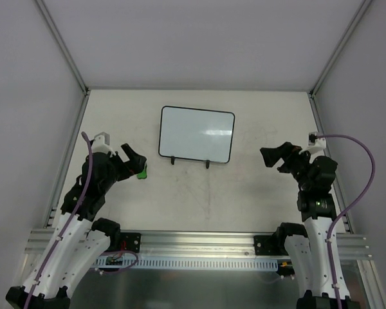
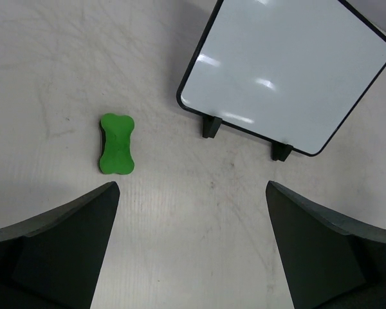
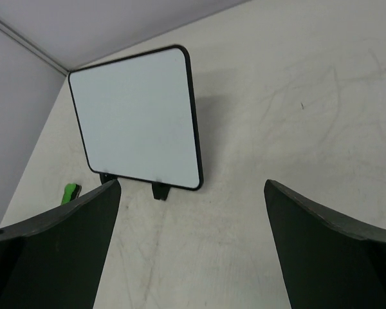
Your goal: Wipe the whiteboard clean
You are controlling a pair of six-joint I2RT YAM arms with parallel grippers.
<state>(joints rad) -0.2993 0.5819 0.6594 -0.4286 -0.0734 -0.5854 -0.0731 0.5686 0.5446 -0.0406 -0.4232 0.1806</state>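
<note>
The left fingers (image 2: 64,244) stand wide apart and hold nothing. They hover just short of the small green bone-shaped eraser block (image 2: 117,143), which lies flat on the pale, scuffed worktop (image 1: 244,193). The right fingers (image 3: 334,251) are likewise spread and empty, well apart from everything.

Between the two arms, toward the back, sits the small rectangular glossy whiteboard (image 1: 197,134) with its thin black rounded-corner frame. Two small black feet (image 2: 211,127) are at its near edge, and it stands upright on them. Only glare shows on its face; no marks can be made out.

The board looks light and stiff with a slick face, so it will likely slide or tip under a wiping push. The right edge of the frame seems the place for the right fingers to steady it. Bare worktop runs along every side of the board. The grey side walls and the metal front rail (image 1: 199,241) bound the reach.
</note>
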